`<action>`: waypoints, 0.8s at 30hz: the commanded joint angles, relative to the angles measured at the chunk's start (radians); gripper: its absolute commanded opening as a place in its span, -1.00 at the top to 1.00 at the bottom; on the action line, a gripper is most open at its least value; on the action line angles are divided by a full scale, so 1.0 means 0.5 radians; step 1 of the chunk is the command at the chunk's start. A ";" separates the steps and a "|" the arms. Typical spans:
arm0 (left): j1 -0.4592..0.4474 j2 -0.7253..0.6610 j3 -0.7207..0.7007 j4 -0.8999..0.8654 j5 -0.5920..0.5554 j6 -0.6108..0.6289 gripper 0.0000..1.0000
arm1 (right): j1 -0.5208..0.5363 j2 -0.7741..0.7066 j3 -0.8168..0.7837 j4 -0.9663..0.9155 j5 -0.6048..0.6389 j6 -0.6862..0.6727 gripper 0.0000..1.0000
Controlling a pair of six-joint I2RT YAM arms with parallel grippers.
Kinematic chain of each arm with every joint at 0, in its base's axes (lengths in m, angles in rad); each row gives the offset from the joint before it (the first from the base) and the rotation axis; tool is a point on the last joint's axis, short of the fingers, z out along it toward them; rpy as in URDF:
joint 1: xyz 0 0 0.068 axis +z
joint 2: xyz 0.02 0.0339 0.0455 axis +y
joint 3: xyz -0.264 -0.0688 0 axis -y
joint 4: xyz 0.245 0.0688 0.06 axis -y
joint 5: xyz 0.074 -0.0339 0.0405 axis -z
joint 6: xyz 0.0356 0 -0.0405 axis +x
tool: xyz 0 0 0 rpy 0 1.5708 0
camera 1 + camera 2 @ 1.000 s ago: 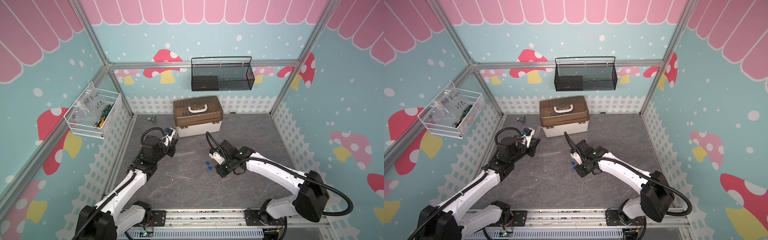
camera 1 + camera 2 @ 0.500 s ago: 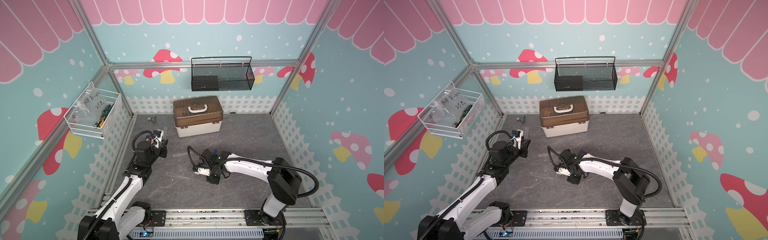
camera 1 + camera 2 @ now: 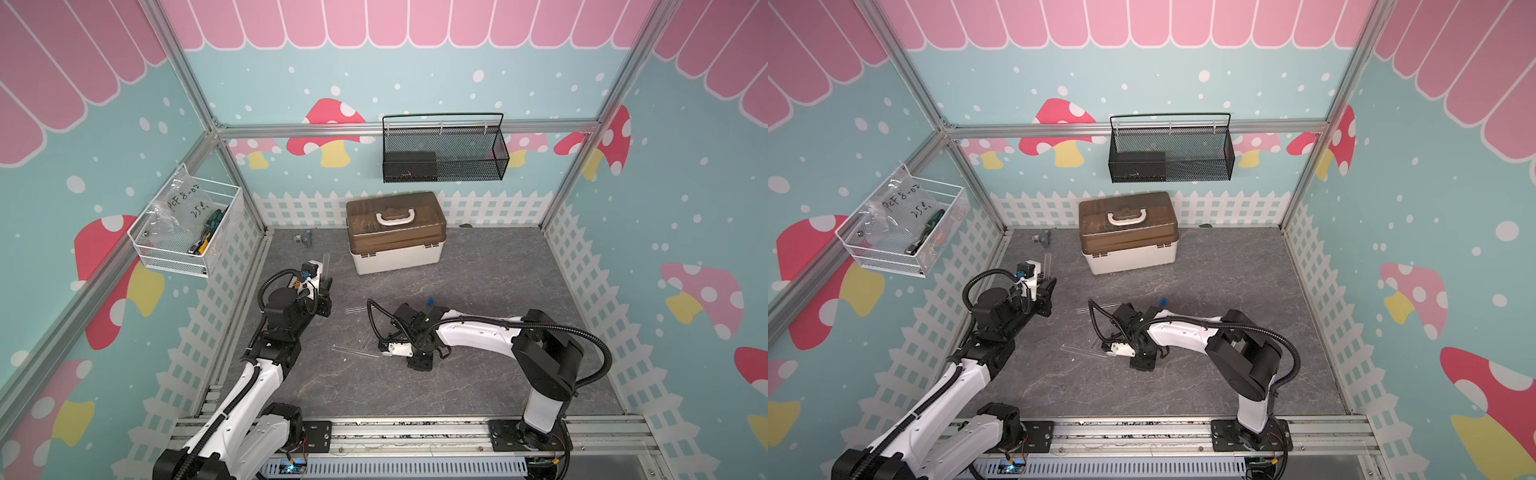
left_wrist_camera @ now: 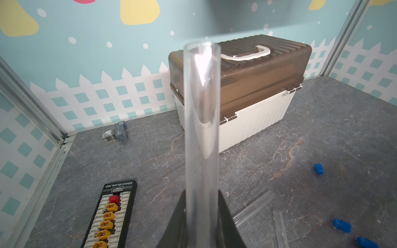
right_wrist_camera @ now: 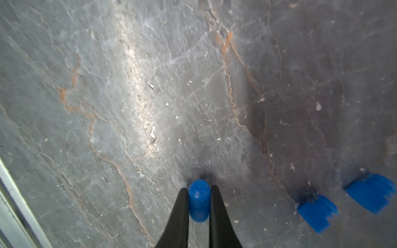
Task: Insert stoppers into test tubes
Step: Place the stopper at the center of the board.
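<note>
My left gripper [image 4: 202,193] is shut on a clear test tube [image 4: 202,120] that stands up out of its jaws, open end uppermost; both top views show it [image 3: 325,262] [image 3: 1047,262] at the table's left. My right gripper [image 5: 199,190] points down at the table's middle [image 3: 420,365], shut on a blue stopper [image 5: 199,201]. Two more stoppers [image 5: 316,212] [image 5: 371,192] lie blurred beside it. The left wrist view shows three stoppers [image 4: 318,168] [image 4: 342,225] [image 4: 367,242] and two tubes [image 4: 253,207] [image 4: 280,229] lying flat. A top view shows tubes [image 3: 353,351] [image 3: 357,308] beside the right wrist.
A brown-lidded toolbox [image 3: 397,232] stands at the back centre. A black board with yellow connectors [image 4: 109,214] lies under my left gripper, and a small grey part [image 3: 305,239] sits in the back left corner. A white wire basket [image 3: 187,232] and a black one [image 3: 442,153] hang on the walls.
My left gripper has drawn back to the left with the tube. My right wrist has swung left and toward the front edge, away from the loose stoppers.
</note>
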 commanded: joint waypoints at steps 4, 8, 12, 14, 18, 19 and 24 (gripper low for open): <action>0.010 0.008 -0.010 0.091 0.046 -0.010 1.00 | 0.003 0.035 -0.006 -0.004 -0.018 -0.103 0.59; 0.008 0.009 -0.014 0.088 0.057 -0.010 1.00 | 0.004 0.009 -0.033 0.007 0.002 -0.089 0.50; 0.009 -0.014 -0.027 0.110 0.029 -0.013 1.00 | 0.003 -0.044 -0.069 0.028 0.001 -0.098 0.48; 0.008 -0.018 -0.030 0.110 0.029 -0.011 1.00 | 0.002 -0.077 -0.099 0.050 -0.020 -0.114 0.47; 0.009 -0.015 -0.034 0.107 0.029 0.000 1.00 | 0.004 -0.189 -0.231 0.202 -0.069 -0.236 0.47; 0.009 -0.015 -0.034 0.104 0.029 0.005 1.00 | 0.004 -0.232 -0.278 0.263 -0.071 -0.266 0.47; 0.010 -0.013 -0.038 0.100 0.035 0.007 1.00 | -0.013 -0.420 -0.465 0.548 -0.060 -0.368 0.40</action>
